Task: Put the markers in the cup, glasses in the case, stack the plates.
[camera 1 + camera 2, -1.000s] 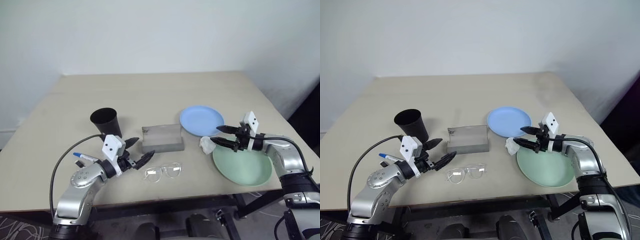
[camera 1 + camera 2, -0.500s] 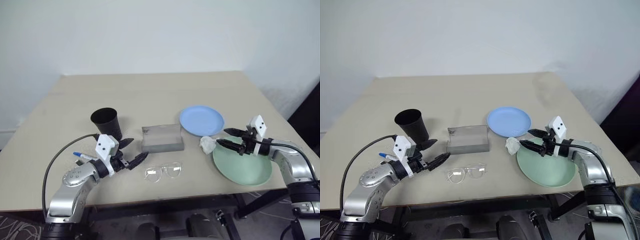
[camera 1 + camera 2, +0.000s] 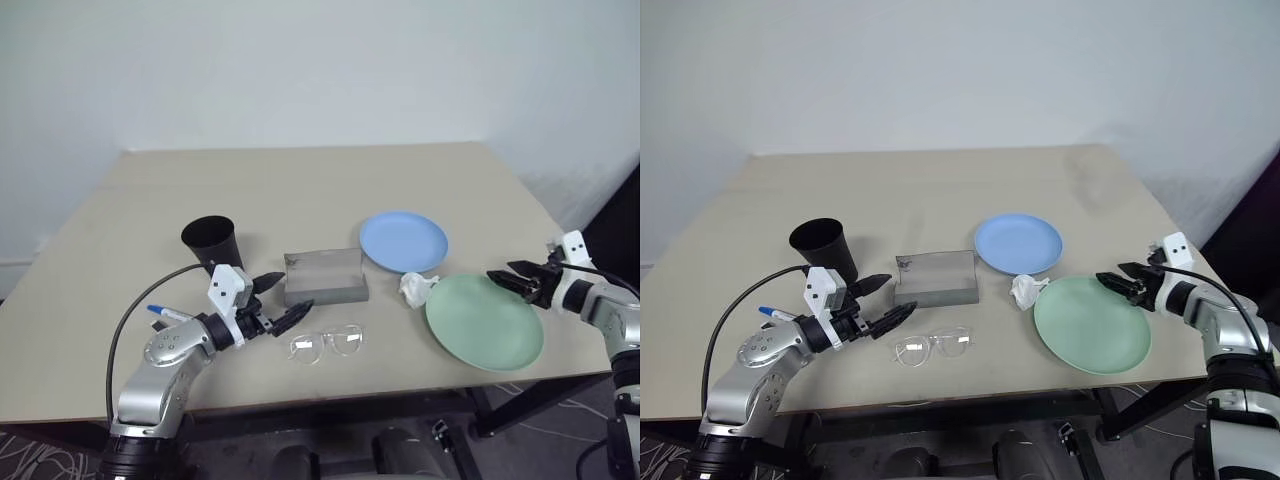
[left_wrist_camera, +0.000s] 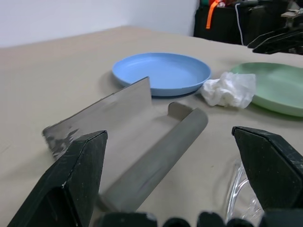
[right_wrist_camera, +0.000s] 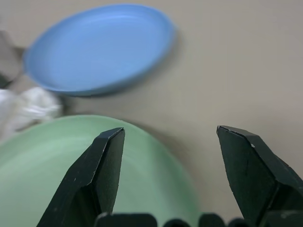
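Beige table [image 3: 300,180]: right gripper [image 3: 518,280], fingers spread, hovers at the green plate [image 3: 485,322] rim beside the blue plate [image 3: 403,240], apparently poised for stacking; left gripper [image 3: 282,300] spread near the glasses [image 3: 326,343].

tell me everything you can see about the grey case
The grey case is a rectangular box that looks like matte plastic or felt. It lies open on the table, lid standing up behind a rounded front edge, nothing visible inside. It sits between the black cup and the blue plate, just behind the glasses. Nothing touches it; the open left end effector hovers nearby.
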